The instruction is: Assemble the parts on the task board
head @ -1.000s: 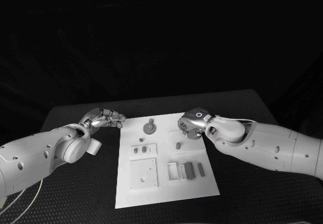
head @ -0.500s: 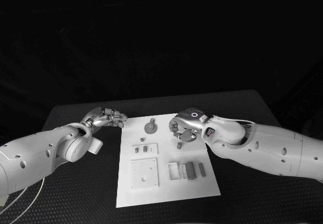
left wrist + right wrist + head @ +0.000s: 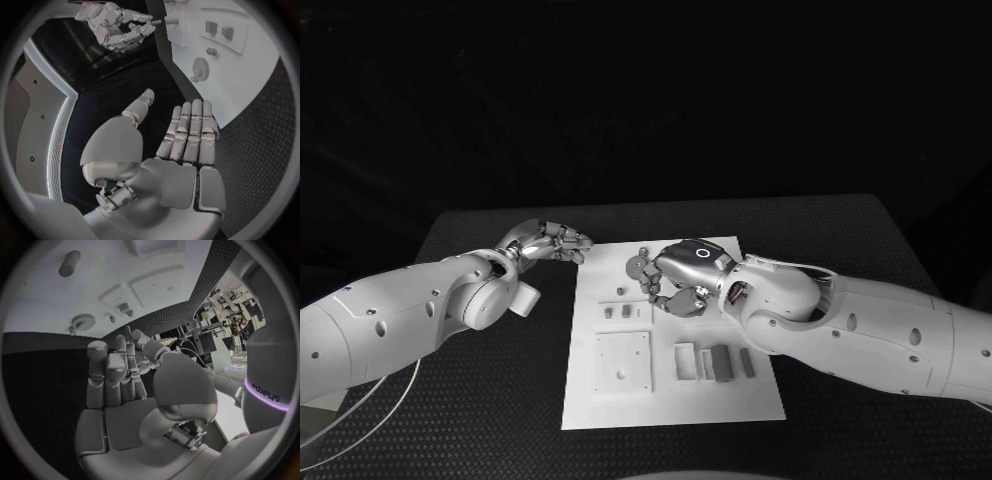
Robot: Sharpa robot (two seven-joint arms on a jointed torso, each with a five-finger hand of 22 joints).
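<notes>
The white task board (image 3: pixel 675 405) lies in the middle of the black table. Grey parts sit on it: a gear (image 3: pixel 640 266) near its far edge, two small pieces (image 3: pixel 620 312), a square plate (image 3: pixel 623 360) and upright blocks (image 3: pixel 711 362). My right hand (image 3: pixel 678 277) hovers over the board just right of the gear, palm bare, with nothing between its fingers (image 3: pixel 109 370). A short peg (image 3: pixel 70 262) lies loose on the board beyond them. My left hand (image 3: pixel 553 243) is off the board by its far left corner, fingers (image 3: pixel 190 130) straight, thumb apart, holding nothing.
Black textured table (image 3: pixel 488 400) surrounds the board on every side, with wide strips to the left and right. A thin cable (image 3: pixel 365 415) trails under my left arm near the table's front left.
The camera has shifted. My right hand has moved left from the board's right edge to beside the gear, now covering a small part. The left hand stays by the board's corner.
</notes>
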